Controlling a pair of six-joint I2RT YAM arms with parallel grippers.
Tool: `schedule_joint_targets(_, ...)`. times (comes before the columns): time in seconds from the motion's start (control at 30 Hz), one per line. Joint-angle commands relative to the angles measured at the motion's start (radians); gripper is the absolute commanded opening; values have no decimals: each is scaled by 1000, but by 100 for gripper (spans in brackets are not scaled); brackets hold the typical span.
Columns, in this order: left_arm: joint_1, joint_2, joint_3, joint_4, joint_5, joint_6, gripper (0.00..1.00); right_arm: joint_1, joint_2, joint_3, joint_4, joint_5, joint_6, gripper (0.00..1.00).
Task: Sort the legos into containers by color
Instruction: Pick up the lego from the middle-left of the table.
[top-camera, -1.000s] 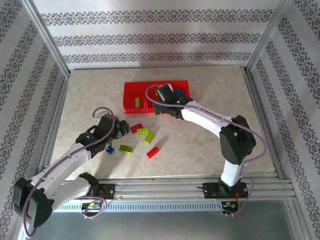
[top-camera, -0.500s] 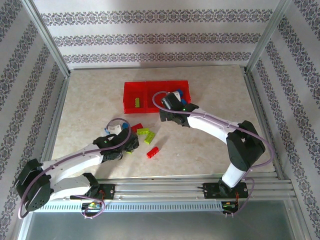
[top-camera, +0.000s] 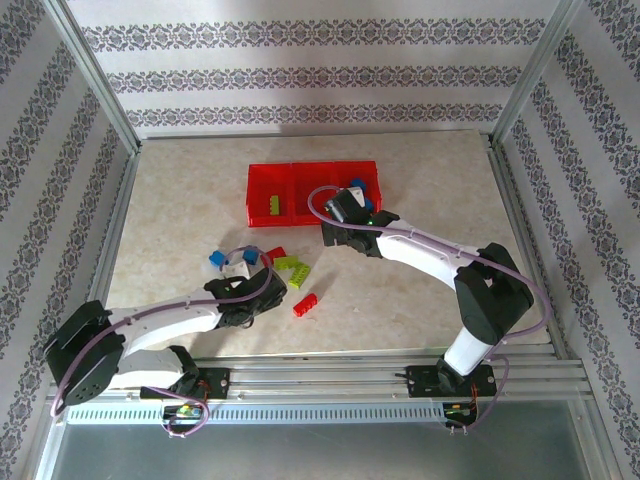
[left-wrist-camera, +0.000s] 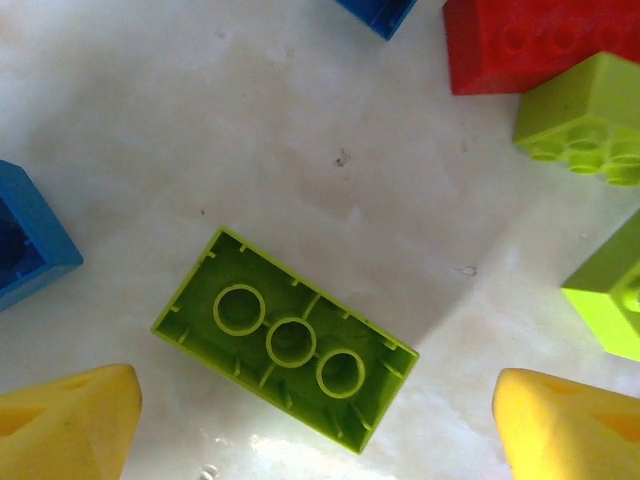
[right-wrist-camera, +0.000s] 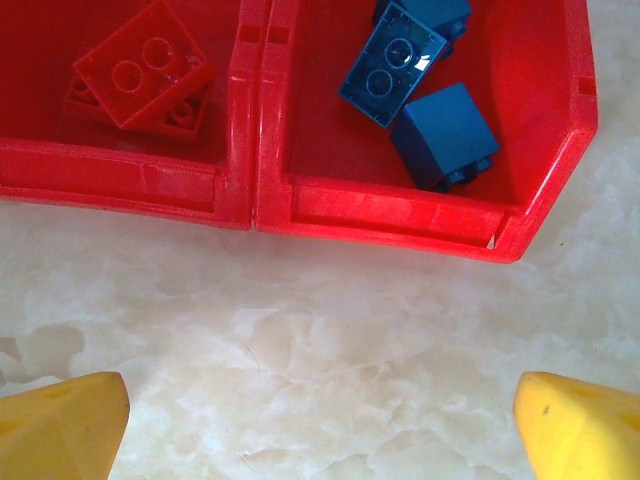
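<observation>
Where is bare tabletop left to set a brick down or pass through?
Free: left of the containers up to the frame rail; the table right of the right arm; the strip behind the containers. Crowded: the loose legos before the containers, around the left gripper.

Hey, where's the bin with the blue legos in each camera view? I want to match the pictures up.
Top external: blue-brick bin is the right end of the red tray, partly behind the right arm.
Right wrist: blue-brick bin sits upper right, blue bricks inside.
Left wrist: aimed elsewhere, at an upturned lime brick on the table.
Shared landmark: the marbled tabletop.
</observation>
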Motion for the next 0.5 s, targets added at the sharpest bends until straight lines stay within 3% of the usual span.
schedule_joint_targets(0.0, -14, 37, -2, 35, 3, -30, 90, -7, -21, -9, 9, 9, 23, 98)
schedule_joint_targets(0.47, 54, 128, 1, 143, -9, 34, 91, -9, -9, -15, 11, -5, 26, 98)
